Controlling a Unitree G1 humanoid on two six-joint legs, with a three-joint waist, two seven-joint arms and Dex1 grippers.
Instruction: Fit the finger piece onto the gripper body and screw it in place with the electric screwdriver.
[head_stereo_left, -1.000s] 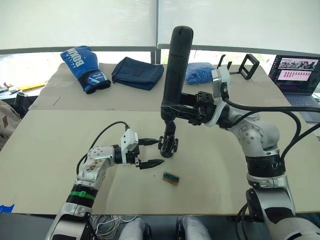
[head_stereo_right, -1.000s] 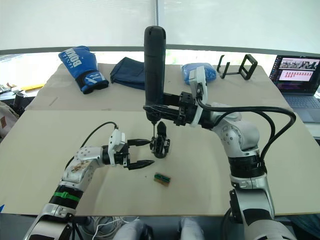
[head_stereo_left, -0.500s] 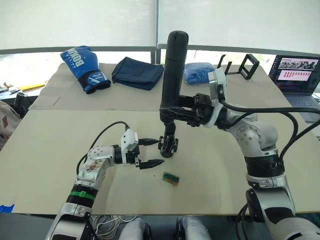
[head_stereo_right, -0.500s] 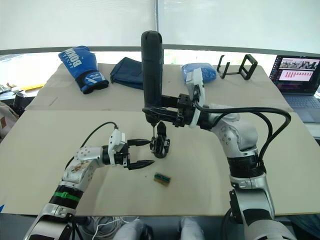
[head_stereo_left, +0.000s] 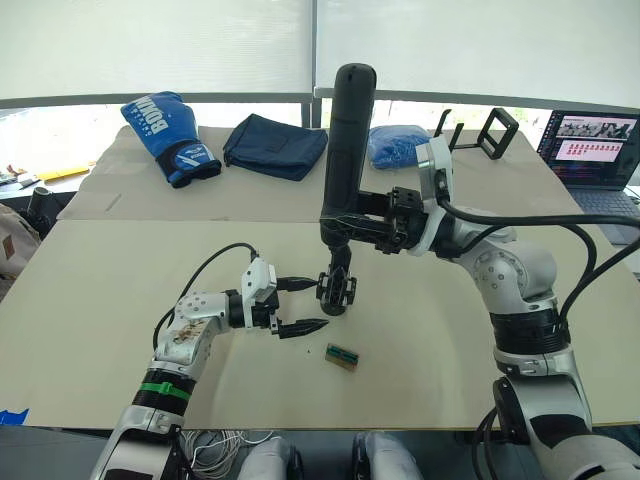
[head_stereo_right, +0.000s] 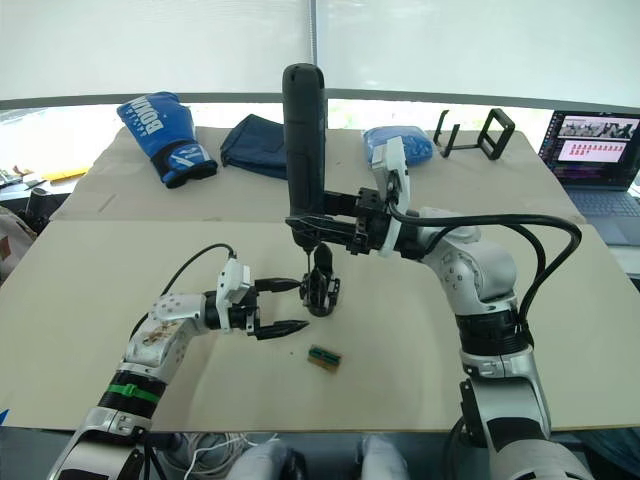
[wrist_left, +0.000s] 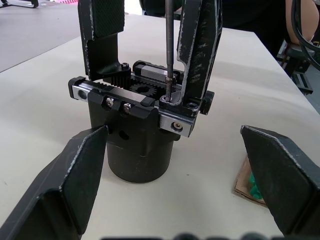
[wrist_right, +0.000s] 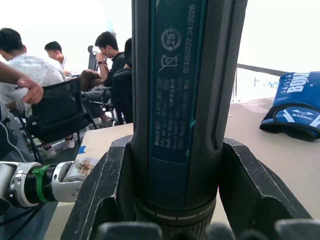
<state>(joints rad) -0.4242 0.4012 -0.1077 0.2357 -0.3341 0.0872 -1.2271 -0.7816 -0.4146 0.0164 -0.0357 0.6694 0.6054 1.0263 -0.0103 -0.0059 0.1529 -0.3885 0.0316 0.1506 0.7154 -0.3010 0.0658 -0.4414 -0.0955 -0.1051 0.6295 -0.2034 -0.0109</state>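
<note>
The electric screwdriver (head_stereo_left: 345, 140) stands upright over the middle of the table, with my right gripper (head_stereo_left: 352, 222) shut around its lower end. Its thin bit (wrist_left: 169, 50) points straight down and its tip rests on a screw at the foot of the finger piece (wrist_left: 200, 55). That finger piece stands upright on the gripper body (head_stereo_left: 337, 290), beside a second black finger (wrist_left: 102, 35). My left gripper (head_stereo_left: 303, 304) is open just left of the body. Its fingers (wrist_left: 70, 185) flank the round base without touching it.
A small green-brown block (head_stereo_left: 342, 357) lies just in front of the body. Along the far side lie a blue boxing glove (head_stereo_left: 168, 135), a navy pouch (head_stereo_left: 275, 145), a blue cloth (head_stereo_left: 398, 146) and black stands (head_stereo_left: 497, 130). A laptop (head_stereo_left: 590, 150) sits at the far right. People sit behind.
Over the last second my right gripper has shifted the screwdriver slightly left and a little lower. The left gripper and the body have stayed put.
</note>
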